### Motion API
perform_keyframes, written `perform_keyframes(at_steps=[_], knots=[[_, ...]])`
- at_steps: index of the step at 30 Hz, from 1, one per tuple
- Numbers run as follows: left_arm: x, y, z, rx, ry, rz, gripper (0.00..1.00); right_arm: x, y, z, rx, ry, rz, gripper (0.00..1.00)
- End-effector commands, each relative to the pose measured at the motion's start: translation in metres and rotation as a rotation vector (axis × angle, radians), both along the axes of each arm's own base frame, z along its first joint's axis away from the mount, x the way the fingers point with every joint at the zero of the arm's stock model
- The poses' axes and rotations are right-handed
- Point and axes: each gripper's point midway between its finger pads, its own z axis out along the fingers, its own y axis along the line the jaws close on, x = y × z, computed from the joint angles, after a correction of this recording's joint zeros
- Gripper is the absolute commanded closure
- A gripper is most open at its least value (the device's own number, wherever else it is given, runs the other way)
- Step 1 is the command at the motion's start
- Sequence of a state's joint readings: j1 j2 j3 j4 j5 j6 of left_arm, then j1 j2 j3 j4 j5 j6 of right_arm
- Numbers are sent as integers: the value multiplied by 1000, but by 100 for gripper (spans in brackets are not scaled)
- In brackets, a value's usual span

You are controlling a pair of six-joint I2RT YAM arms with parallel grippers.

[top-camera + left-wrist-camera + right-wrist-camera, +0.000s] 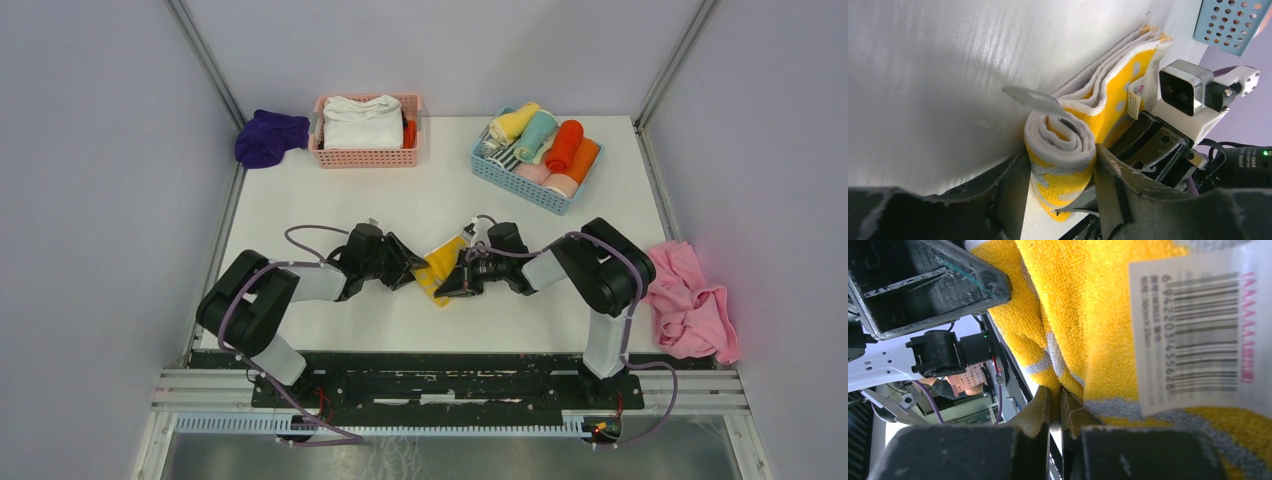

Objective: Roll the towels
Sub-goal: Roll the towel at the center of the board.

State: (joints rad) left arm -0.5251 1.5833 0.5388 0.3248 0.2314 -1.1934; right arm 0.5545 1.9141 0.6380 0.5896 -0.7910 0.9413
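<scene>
Terry cloth, half rolled: the yellow towel (441,268) lies mid-frame on the white counter (420,190). The left hand (1058,170) clasps its rolled end between both fingers. The right hand (1054,401) is clenched on a fold of the flat part. The purple towel (270,137) sits bunched at upper left.

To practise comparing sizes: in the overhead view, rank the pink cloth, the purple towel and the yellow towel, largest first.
1. pink cloth
2. purple towel
3. yellow towel, partly hidden, so only its visible part counts.
</scene>
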Motion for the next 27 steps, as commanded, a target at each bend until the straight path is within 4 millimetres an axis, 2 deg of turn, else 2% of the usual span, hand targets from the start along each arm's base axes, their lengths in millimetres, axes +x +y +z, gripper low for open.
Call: perform_keyframes(at_steps=[1,4,10,15,18,22,27], knots=[[-16,11,-39,87,118,31,46,1,-21,-26,-162,-33,-19,87],[-23,16,-52,143,162,38,51,8,-24,-8,-201,-127,-11,79],[-23,24,-59,229,196,51,61,10,-36,23,-399,-344,39,64],[-24,23,-59,248,215,46,65,11,-41,66,-588,-674,59,47],[-23,22,-57,250,219,44,65,9,-36,83,-662,-847,73,44],[-23,21,-57,255,227,38,65,6,-20,92,-726,-1013,103,44],[-23,19,-55,255,230,34,66,2,2,81,-815,-1134,189,47]])
